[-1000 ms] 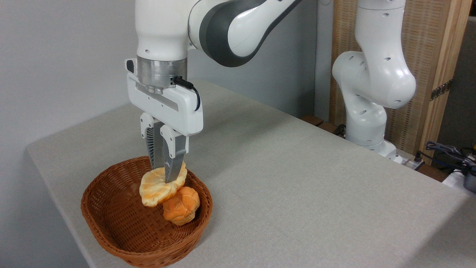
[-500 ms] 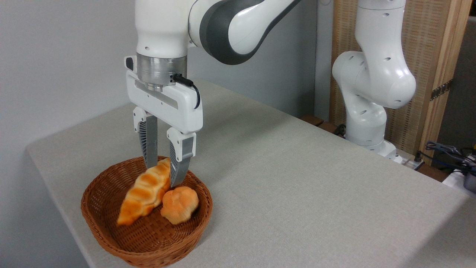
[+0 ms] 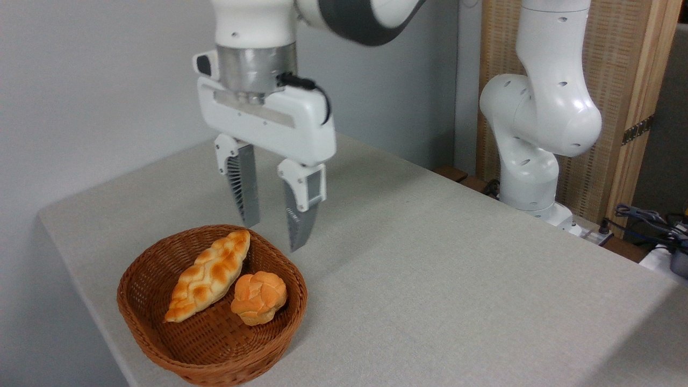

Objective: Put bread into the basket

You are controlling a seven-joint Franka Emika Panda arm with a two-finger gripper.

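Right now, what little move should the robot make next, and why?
Probably just lift clear and stop. The bread lies inside the basket beside a round roll, and the gripper hangs open and empty above the rim, so nothing seems left to place.

- You will find no readable text, label, brand, number or sign anywhere around the basket (image 3: 161,352); every surface near it shows plain, unmarked material only.
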